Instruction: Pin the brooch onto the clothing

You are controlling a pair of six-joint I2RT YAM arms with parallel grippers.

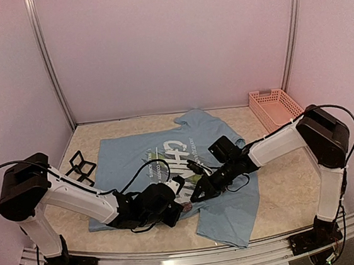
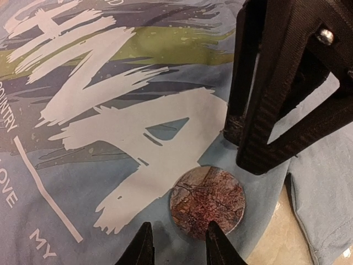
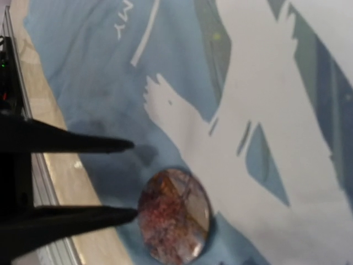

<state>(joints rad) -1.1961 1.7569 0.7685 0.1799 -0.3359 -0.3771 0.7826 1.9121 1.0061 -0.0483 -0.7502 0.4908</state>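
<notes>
The clothing (image 1: 122, 157), a light blue T-shirt with white lettering, is spread flat over the middle of the worktop (image 1: 278, 188), with its collar toward the right and its hem toward the left. The brooch (image 2: 208, 201), a round disc with a reddish mottled face, is laid on the fabric just below the last white letter and close to an edge of the shirt. Bare worktop is seen just beside it there.

The left gripper (image 2: 182, 248) is held low over the brooch's near rim with its jaws apart, and one finger overlaps that rim. The right gripper (image 3: 132, 179) is brought in from the opposite side, also with its jaws apart. Its lower fingertip (image 3: 129, 212) is seen at the brooch's edge, though contact cannot be told.

Little room is left between the two grippers. Open worktop is found along the right side, up to a pink basket (image 1: 274, 106) in the far right corner. A black wire frame (image 1: 81, 166) is set by the left edge.
</notes>
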